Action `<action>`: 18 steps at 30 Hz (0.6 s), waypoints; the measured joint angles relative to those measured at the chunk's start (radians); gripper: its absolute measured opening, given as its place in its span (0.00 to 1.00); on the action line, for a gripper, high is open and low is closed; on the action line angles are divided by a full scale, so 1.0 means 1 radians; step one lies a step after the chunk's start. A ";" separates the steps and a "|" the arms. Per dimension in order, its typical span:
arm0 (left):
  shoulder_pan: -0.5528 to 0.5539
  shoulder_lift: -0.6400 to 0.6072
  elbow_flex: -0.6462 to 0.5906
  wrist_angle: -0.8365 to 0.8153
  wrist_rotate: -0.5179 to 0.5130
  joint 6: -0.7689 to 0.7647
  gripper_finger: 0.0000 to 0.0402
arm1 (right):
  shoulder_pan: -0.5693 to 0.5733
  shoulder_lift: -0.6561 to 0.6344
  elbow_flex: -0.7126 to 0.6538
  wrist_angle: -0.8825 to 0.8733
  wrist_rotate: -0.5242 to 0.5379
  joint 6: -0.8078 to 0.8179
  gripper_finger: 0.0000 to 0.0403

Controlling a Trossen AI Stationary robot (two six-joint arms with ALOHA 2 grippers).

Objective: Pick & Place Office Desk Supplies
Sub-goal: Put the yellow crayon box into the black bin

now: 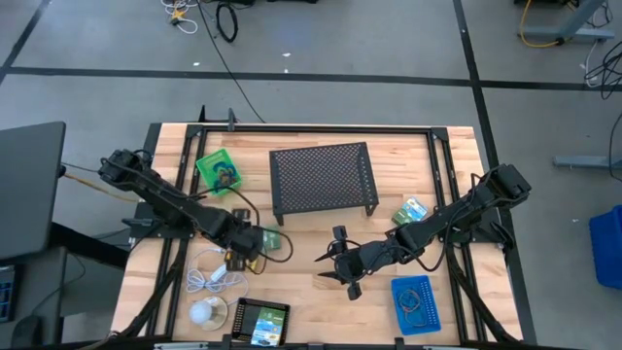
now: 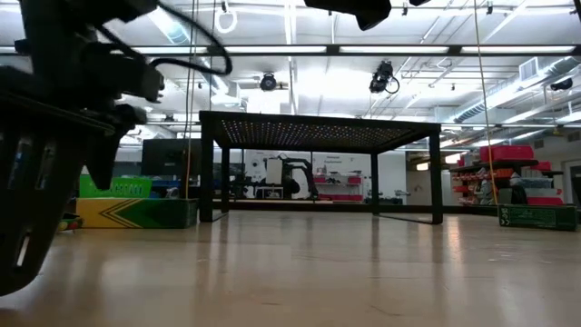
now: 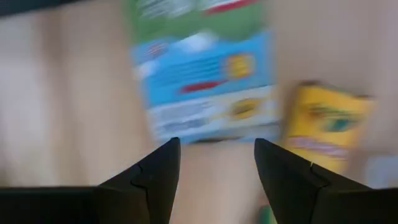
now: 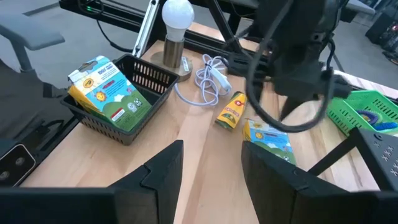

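Left pincer (image 3: 214, 165), fingers apart and empty, hovers over the green-blue packet (image 3: 202, 68) at frame centre; you should centre it before closing.

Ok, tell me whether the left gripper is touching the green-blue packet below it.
Apart. The left wrist view shows the left gripper open, with its fingertips in line with the near edge of the green-blue packet; neither finger reaches it.
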 joint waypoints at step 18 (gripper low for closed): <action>0.139 0.010 0.000 -0.024 -0.157 -0.075 0.05 | 0.000 0.000 0.000 0.001 0.000 0.000 0.43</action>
